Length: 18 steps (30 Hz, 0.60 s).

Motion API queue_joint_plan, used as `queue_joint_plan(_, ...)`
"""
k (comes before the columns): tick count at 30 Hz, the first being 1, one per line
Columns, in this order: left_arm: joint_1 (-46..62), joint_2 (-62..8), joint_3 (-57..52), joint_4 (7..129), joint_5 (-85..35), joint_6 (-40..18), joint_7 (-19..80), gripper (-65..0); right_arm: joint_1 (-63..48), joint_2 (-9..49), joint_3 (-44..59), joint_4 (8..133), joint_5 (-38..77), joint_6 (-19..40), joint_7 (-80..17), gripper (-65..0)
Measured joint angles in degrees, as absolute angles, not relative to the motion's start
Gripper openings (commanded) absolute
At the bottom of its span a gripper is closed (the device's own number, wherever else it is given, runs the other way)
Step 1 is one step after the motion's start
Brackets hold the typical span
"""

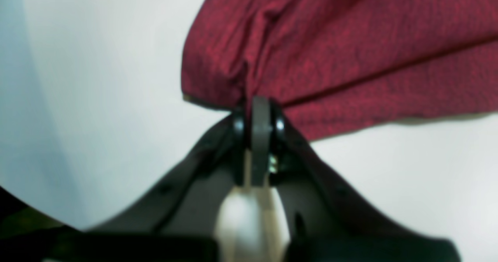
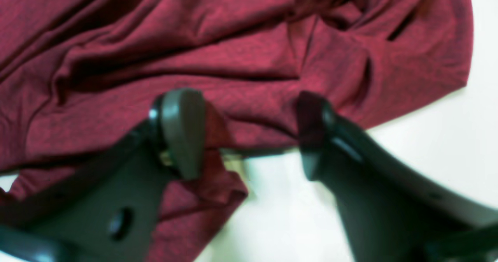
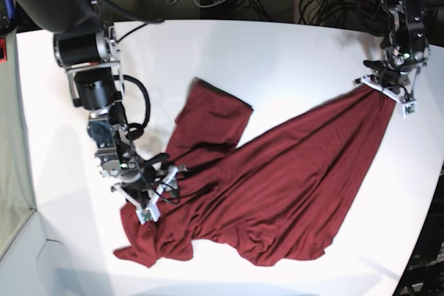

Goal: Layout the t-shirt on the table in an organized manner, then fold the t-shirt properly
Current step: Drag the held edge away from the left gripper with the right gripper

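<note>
Plainly, t-shirt (image 3: 291, 171) unmarked, no legible print

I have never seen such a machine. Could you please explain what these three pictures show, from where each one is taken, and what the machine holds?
This is a robot with two arms working at a white table. One picture looks down from above; the other two come from small cameras on each wrist, looking along the claws. A dark red t-shirt lies crumpled and stretched across the table. The left gripper, at the overhead picture's right, is shut on an edge of the t-shirt. The right gripper stands open over a bunched part of the cloth and grips nothing.
</note>
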State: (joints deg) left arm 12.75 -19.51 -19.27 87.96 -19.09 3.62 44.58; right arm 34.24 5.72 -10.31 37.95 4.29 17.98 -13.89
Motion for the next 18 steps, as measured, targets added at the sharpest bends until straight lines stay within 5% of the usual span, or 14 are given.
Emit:
queue_joint_plan(7,12.7,-19.5,-19.3,87.9,-19.1,3.6,44.3,-64.9,33.5,5.5,-10.3,37.9,4.3,18.0,-13.9,-64.2)
queue_joint_plan(18,12.7,-19.5,-19.3,87.9,-19.1,3.6,44.1,-65.0,34.0,5.6,-10.0,38.2,4.3,18.0,-15.9,-64.5)
